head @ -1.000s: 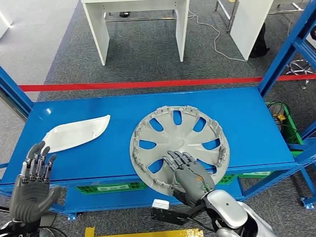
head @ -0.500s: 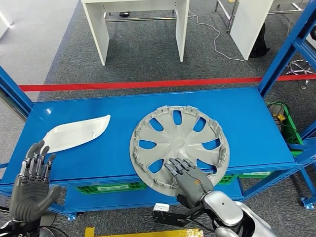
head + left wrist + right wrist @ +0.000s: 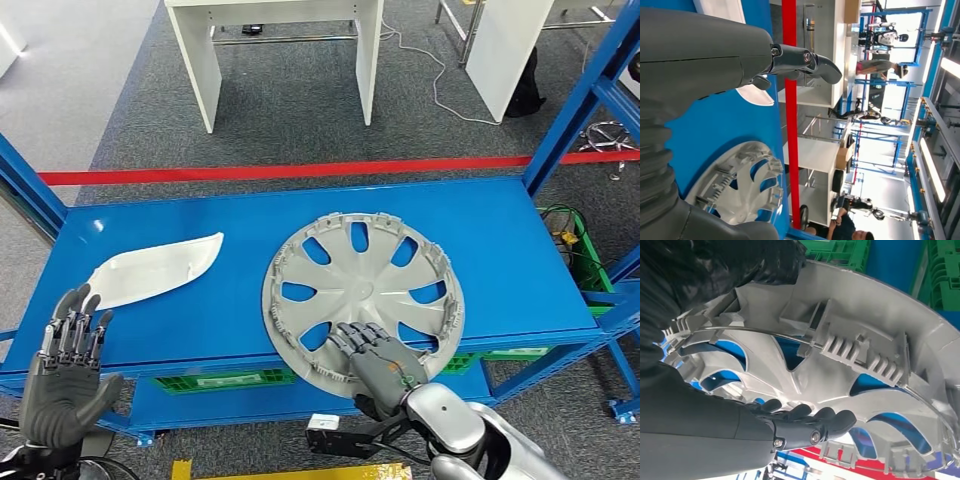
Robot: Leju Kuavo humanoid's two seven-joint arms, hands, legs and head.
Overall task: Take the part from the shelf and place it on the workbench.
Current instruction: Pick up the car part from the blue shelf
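A blue shelf (image 3: 189,320) holds a grey hubcap (image 3: 362,295) lying flat, its near rim overhanging the shelf's front edge. The right hand (image 3: 380,358) grips that rim, fingers on top and thumb beneath, so the pickup step seems underway; lifting comes next. Left of the hubcap, the left hand (image 3: 64,375) hovers spread and empty.

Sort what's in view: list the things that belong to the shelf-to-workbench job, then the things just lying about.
Job:
wheel cover, overhanging the shelf's front edge
blue shelf
right hand, fingers on the cover's near rim

Lying about:
white curved panel
green crate
white tables
left hand, empty, fingers spread
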